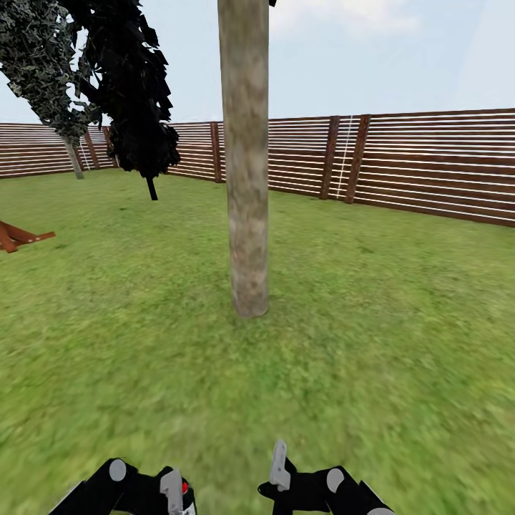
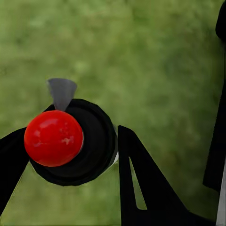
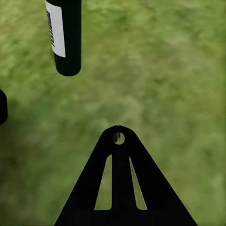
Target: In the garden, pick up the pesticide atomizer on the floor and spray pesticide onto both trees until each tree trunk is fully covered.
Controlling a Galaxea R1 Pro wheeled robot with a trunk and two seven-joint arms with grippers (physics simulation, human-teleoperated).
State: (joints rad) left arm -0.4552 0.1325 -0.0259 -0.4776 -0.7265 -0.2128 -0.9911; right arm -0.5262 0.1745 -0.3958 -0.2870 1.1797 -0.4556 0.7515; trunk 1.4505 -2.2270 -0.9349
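Your two arms are matte black: the left arm's black gripper (image 1: 172, 493) carries a pale grey finger plate, a round grey joint cap and a small red dot, while the right arm's black gripper (image 1: 280, 472) has a taller pale grey finger plate and its own grey round cap. In your left wrist view the black triangular finger (image 2: 141, 188) has a slot cut through it. In your right wrist view the black triangular finger (image 3: 120, 183) shows two long slots and a small round hole near its tip.
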